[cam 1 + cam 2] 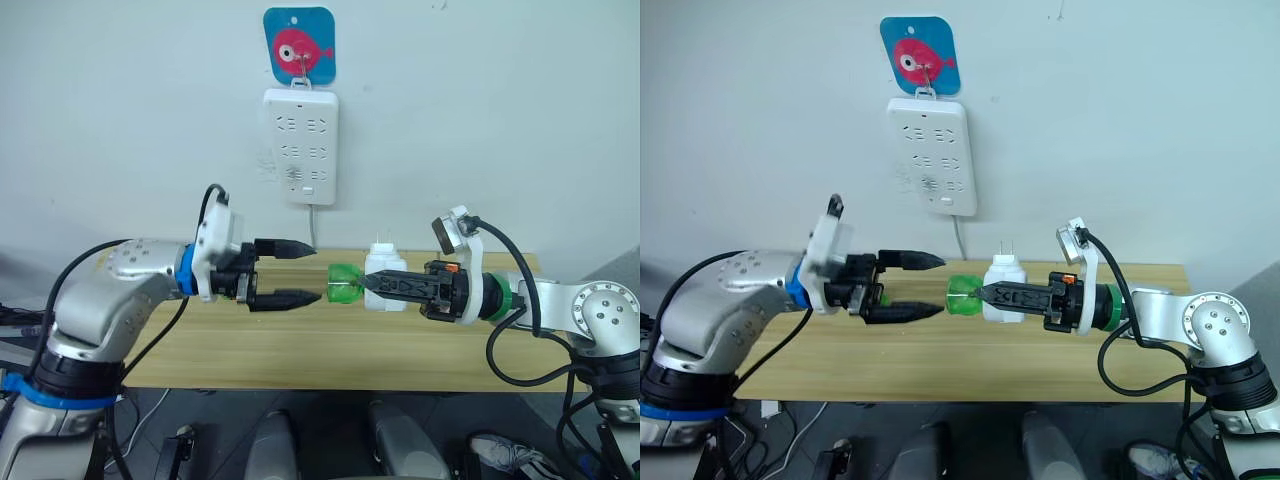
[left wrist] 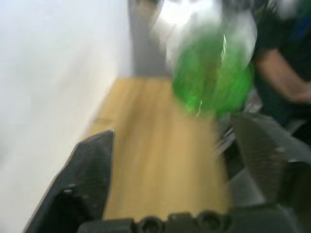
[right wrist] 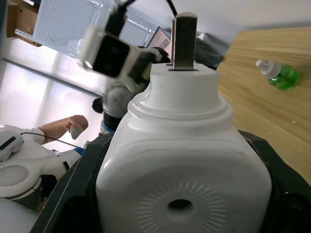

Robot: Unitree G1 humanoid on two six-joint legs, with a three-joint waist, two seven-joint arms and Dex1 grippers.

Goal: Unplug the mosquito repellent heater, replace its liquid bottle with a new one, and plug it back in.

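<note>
Right wrist view is showing the right gripper (image 1: 385, 284) with its black fingers clamped on either side of the mosquito repellent heater (image 3: 182, 160), prongs pointing up and the round vent facing the camera. From the head views, the heater is being held in the air above the table (image 1: 300, 350), unplugged from the wall power strip (image 1: 301, 145), with its green bottle (image 1: 343, 283) sticking out toward the robot's left. The left gripper (image 1: 297, 272) is hovering just beside that bottle, fingers spread apart, one above and one below its level. A spare green bottle (image 3: 278, 76) with a white cap is standing on the table. The step in hand looks like removing the old bottle: the left fingers need to move around it, close, and twist it free.
</note>
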